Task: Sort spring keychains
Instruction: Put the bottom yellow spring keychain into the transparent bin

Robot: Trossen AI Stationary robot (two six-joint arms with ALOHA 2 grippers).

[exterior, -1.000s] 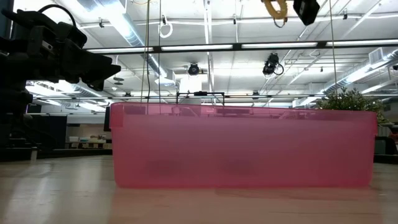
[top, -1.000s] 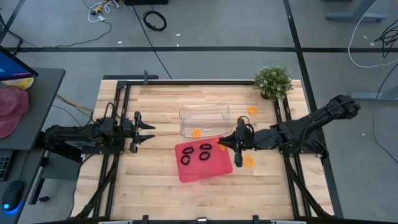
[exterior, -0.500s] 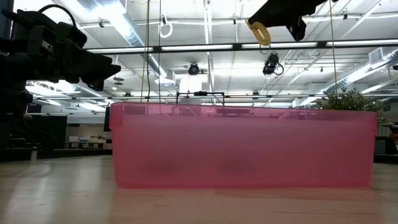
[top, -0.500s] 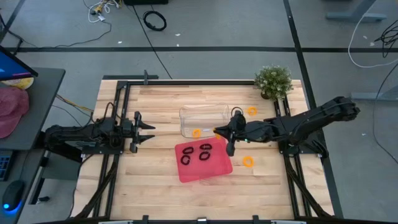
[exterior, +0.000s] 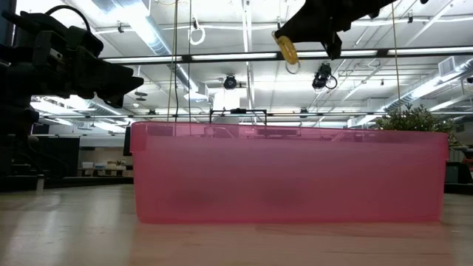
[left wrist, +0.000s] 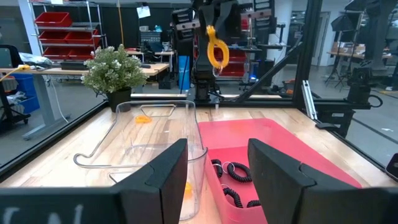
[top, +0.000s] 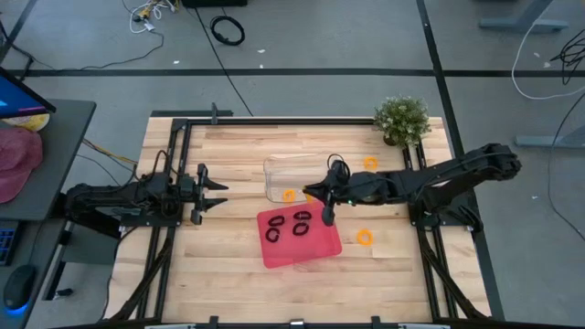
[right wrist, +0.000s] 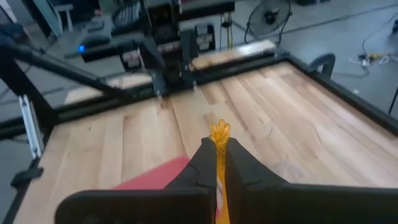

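The right gripper [top: 317,194], fingers clamped on an orange keychain [exterior: 286,50], hangs at the clear bin's [top: 301,175] 4 o'clock edge, probably to drop it there; the left gripper [top: 219,194] waits half-open, empty

Grey floor [top: 302,82] crossed by dark lines, cables [top: 228,30] lying loose; ceiling strip lights [exterior: 148,29] overhead.

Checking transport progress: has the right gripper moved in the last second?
Yes. The right gripper, shut on an orange keychain, moved from the red tray's right edge toward the clear bin.
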